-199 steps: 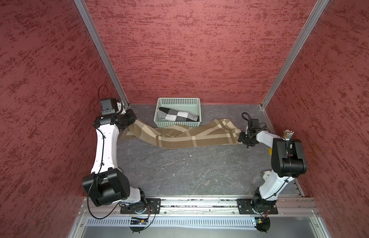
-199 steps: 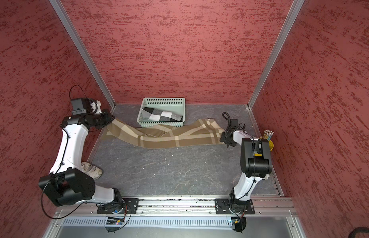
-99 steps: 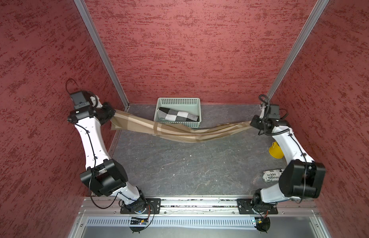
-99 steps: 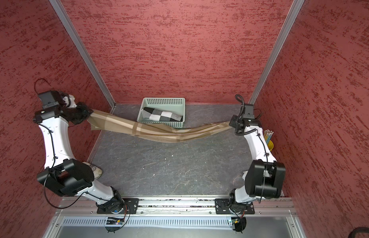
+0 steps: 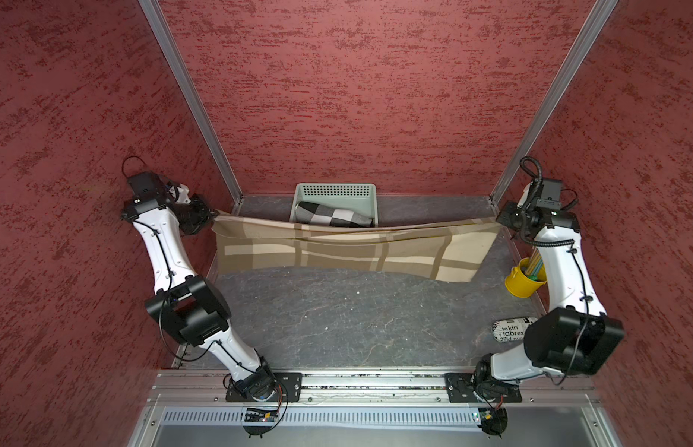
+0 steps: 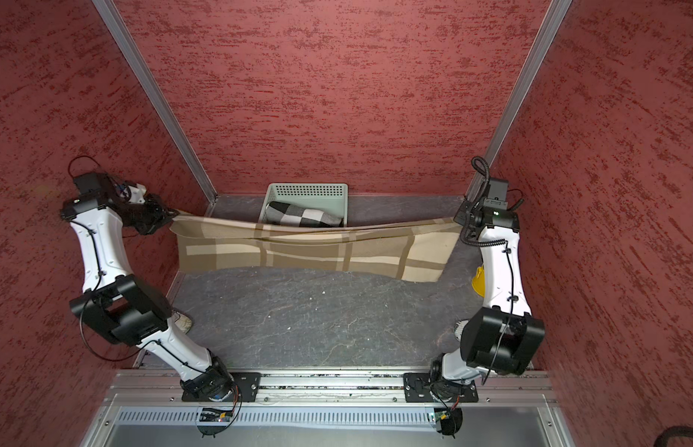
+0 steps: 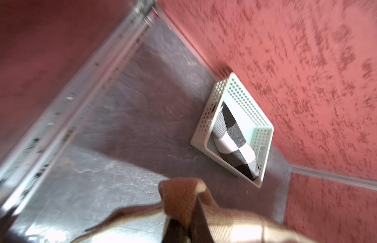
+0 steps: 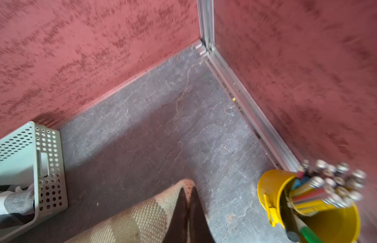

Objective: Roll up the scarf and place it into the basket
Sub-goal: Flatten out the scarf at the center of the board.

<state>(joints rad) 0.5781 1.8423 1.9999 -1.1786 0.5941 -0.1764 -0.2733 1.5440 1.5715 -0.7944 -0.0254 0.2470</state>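
A tan and brown plaid scarf (image 5: 337,251) (image 6: 310,251) hangs stretched in the air between my two arms, its lower edge sagging toward the table. At the left wall, my left gripper (image 5: 211,214) (image 6: 170,214) is shut on one end. In the left wrist view that end of the scarf (image 7: 179,197) is folded over the left gripper (image 7: 189,214). By the right wall, my right gripper (image 5: 501,220) (image 6: 459,222) (image 8: 188,193) is shut on the other end of the scarf (image 8: 145,218). The mint-green basket (image 5: 335,190) (image 6: 306,190) (image 7: 244,101) (image 8: 48,151) stands against the back wall, behind the scarf.
A rolled black-and-white checked cloth (image 5: 333,218) (image 7: 231,136) lies in the basket. A yellow bucket of pencils (image 5: 527,282) (image 8: 309,210) stands by the right wall under my right arm. A white printed pouch (image 5: 509,329) lies near the right front. Red walls stand close to both grippers.
The right arm has risen and both arms have spread apart, lifting the scarf off the table and pulling it out wide. The right gripper has shut on its end.
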